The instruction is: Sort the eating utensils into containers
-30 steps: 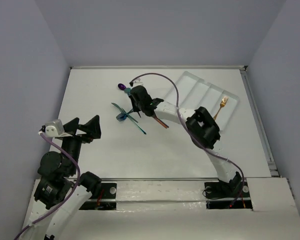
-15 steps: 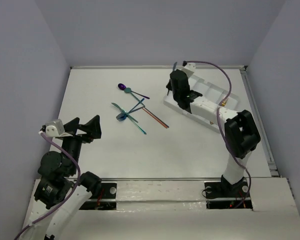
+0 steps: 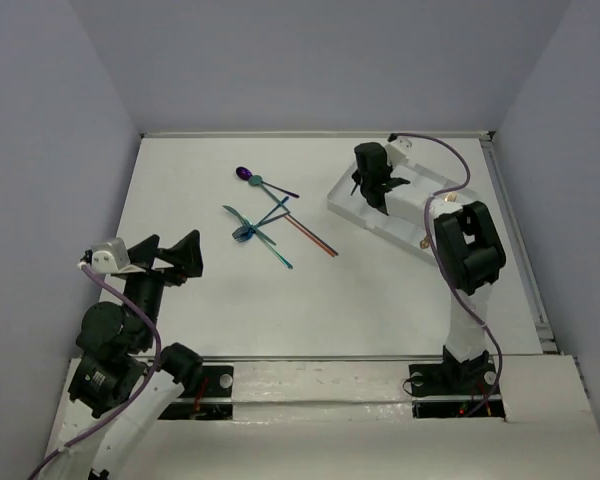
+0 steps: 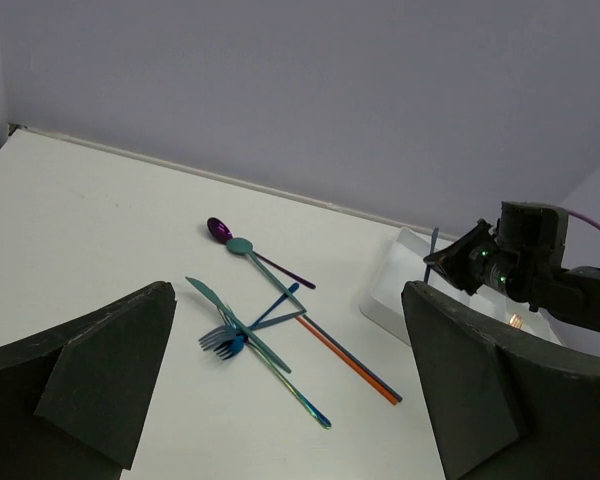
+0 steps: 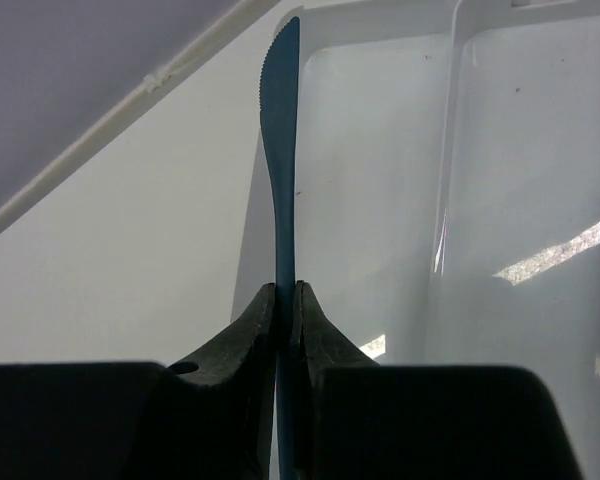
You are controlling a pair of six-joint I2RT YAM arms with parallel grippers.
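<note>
Pinching knife [image 5: 280,150] edge-on in clamped right gripper [image 5: 285,300], hung above tray's [image 5: 448,150] outer edge, end compartment [image 5: 370,200] just right of fingertips, bare table [image 5: 130,250] left, wall [image 5: 60,80] beyond. Held left gripper [image 4: 290,400] splayed, cutlery [image 4: 260,330] scattered ahead.

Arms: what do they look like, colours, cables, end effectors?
The left arm and right arm have white links and bulky black joints. A purple cable runs along each. The left end effector and right end effector are black with wedge-shaped fingers.
</note>
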